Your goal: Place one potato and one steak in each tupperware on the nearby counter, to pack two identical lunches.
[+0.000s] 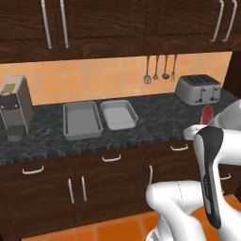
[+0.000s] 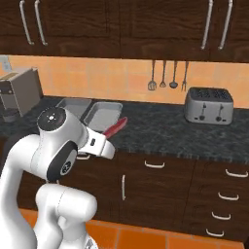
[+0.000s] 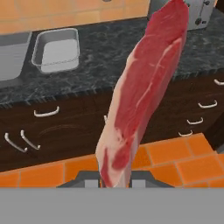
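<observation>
Red, with a paler streak along one side, the steak (image 3: 142,89) is seen clamped at its lower end in the tool (image 3: 116,180), whose fingers are closed on the meat where it meets the bottom of the hand view. The slab is held out beyond the tool, in the air in front of the table's front edge, over the orange floor tiles (image 3: 175,157) and the dark cabinet doors (image 3: 70,127). In the right base view the steak (image 2: 115,127) is seen sticking out from the end of the white arm, short of the table (image 2: 160,129). In the left base view only its upper end (image 1: 207,114) is visible above the arm. Farther back, two tupperware trays are set side by side on the table, near its middle: the darker, larger one (image 1: 82,119) on the left, the lighter one (image 1: 118,114) just beside it on the right. Both are seen with nothing inside. A silver toaster (image 1: 198,89) is placed by the wall toward the table's right end, and a coffee machine (image 1: 14,107) toward its left end.
</observation>
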Robot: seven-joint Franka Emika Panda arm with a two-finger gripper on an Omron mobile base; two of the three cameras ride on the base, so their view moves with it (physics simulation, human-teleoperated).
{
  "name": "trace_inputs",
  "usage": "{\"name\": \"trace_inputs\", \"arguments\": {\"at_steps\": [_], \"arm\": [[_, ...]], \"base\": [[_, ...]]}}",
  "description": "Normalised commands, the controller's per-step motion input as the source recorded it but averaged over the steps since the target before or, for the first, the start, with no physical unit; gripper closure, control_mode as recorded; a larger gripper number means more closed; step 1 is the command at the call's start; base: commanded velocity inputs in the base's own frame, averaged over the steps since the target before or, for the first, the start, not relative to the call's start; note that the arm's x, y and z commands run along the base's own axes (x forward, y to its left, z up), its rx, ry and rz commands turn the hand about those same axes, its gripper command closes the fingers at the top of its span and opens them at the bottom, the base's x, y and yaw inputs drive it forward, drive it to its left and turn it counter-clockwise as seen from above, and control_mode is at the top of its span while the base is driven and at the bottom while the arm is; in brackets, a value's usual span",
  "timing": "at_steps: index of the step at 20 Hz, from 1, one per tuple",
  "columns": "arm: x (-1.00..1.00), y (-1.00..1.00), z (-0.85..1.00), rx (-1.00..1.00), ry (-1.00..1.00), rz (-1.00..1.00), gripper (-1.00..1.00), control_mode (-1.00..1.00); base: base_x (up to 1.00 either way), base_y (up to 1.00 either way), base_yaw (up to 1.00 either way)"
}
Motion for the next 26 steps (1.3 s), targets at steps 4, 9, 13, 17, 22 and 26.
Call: {"name": "trace_inputs", "arguments": {"at_steps": [4,9,13,17,22,26], "arm": [[0.00,0.00,0.00,0.00,0.00,0.00,1.00,1.00],[0.00,0.00,0.00,0.00,0.00,0.00,1.00,1.00],[0.00,0.00,0.00,0.00,0.00,0.00,1.00,1.00],[0.26,0.16,-0.02,-0.08,-0.02,-0.03,1.00,-1.00],[0.60,0.40,-0.26,-0.07,0.03,0.00,1.00,-1.00],[0.85,0.28,-0.11,-0.15,0.01,0.04,1.00,-1.00]], "base": [[0.35,1.00,0.00],[0.38,0.95,0.00],[0.51,0.62,-0.01],[0.21,0.16,-0.02],[0.00,0.00,0.00],[0.00,0.00,0.00]]}}
